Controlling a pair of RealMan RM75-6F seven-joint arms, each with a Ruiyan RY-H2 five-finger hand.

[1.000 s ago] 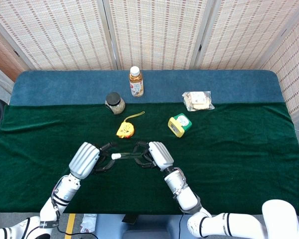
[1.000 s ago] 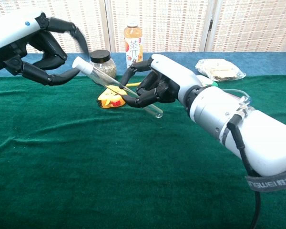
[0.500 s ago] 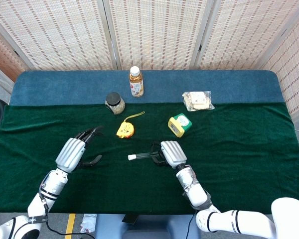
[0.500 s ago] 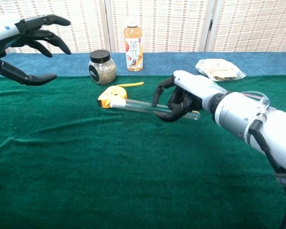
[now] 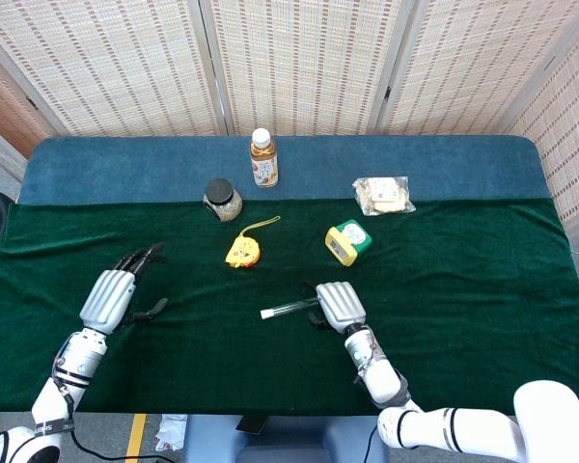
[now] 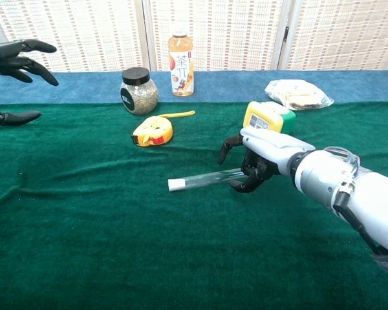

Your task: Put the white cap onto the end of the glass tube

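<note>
Left hand (image 5: 110,297) now withdrawn, open-fingered.

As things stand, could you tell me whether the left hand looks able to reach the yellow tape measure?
Probably yes: the left hand is open, holds nothing, and only bare green cloth lies between it and the tape measure.

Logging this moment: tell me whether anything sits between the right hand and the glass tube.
Nothing visible does. The right hand already holds the glass tube at one end, with the white cap on the far end. The left hand is off to the side, open.
</note>
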